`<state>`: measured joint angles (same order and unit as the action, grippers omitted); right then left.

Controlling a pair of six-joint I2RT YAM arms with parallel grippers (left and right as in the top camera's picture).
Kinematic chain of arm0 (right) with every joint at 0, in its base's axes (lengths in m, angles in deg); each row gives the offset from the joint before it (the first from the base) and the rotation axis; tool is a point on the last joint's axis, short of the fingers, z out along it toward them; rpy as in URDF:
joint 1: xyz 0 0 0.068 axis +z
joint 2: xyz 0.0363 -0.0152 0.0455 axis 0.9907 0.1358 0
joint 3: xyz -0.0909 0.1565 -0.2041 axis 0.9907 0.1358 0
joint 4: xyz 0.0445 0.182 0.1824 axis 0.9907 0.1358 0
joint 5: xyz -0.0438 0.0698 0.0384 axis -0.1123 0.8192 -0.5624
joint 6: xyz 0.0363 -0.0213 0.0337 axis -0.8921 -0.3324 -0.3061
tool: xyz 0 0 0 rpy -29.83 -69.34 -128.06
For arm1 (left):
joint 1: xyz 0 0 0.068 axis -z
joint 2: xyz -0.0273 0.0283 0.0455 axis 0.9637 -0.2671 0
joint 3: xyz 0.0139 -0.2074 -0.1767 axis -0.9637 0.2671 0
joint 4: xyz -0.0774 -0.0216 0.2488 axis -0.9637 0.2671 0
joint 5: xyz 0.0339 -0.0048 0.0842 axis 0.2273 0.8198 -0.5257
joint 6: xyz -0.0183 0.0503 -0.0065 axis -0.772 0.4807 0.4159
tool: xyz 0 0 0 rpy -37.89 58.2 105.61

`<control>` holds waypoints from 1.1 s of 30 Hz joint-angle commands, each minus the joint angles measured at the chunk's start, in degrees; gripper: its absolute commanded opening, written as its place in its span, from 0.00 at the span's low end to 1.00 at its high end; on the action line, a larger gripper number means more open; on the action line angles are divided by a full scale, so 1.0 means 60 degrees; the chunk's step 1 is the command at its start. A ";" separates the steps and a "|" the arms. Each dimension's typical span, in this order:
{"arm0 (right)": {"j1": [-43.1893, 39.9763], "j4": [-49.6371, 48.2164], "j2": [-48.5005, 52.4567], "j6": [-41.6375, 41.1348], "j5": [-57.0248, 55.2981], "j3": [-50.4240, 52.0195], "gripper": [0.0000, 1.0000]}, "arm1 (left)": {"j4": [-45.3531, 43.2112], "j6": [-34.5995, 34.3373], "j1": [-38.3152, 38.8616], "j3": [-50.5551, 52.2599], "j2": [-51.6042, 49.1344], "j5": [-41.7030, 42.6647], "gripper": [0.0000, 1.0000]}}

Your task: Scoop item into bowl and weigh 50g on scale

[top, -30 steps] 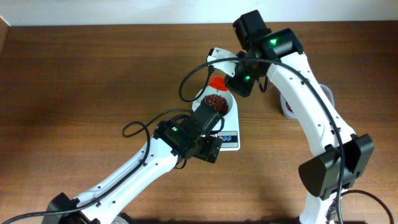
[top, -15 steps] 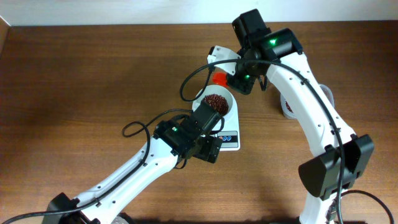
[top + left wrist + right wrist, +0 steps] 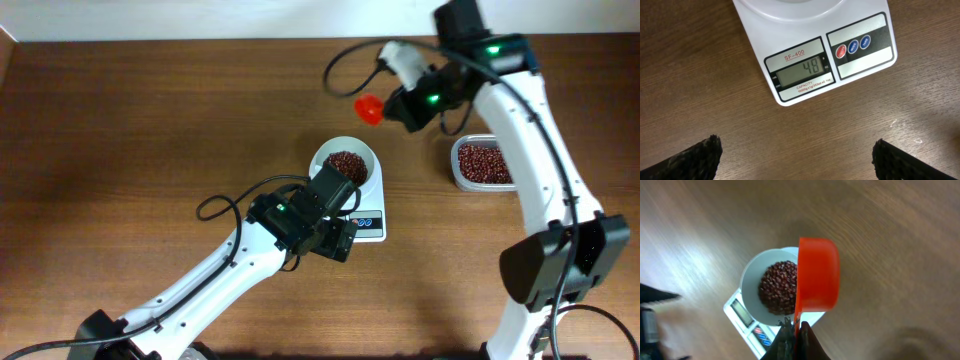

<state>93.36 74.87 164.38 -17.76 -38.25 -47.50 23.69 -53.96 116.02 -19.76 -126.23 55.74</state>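
Note:
A white bowl holding a heap of red-brown beans stands on the white scale. In the left wrist view the scale shows 48 on its display. My left gripper hovers open over bare wood in front of the scale, holding nothing. My right gripper is shut on the handle of a red scoop, held up above and beyond the bowl. The scoop is turned on its side, so its inside is hidden.
A clear plastic container with more beans sits to the right of the scale, under the right arm. The left arm's black cable loops over the table left of the scale. The table's back edge meets a white wall.
My right arm has carried the red scoop up and away from the bowl, toward the back right. The left arm, bowl and scale have not moved.

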 commanded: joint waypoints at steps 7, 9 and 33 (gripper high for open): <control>-0.2149 0.0335 0.0004 -0.1479 0.2211 -0.0124 0.04 | -0.0011 0.0146 0.0011 0.0080 -0.0018 -0.0142 0.99; -0.2648 0.0306 0.0004 -0.1596 0.2208 -0.0124 0.04 | -0.0011 0.0146 0.0011 0.0080 -0.0018 -0.0142 0.99; -0.4437 0.1060 0.0004 -0.2018 0.0415 -0.0127 0.04 | -0.2430 0.0557 -0.6142 -0.2331 -0.0015 -0.0164 0.99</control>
<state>66.95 81.65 164.38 -27.90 -30.69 -47.50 13.03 -53.44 91.46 -29.90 -126.56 54.19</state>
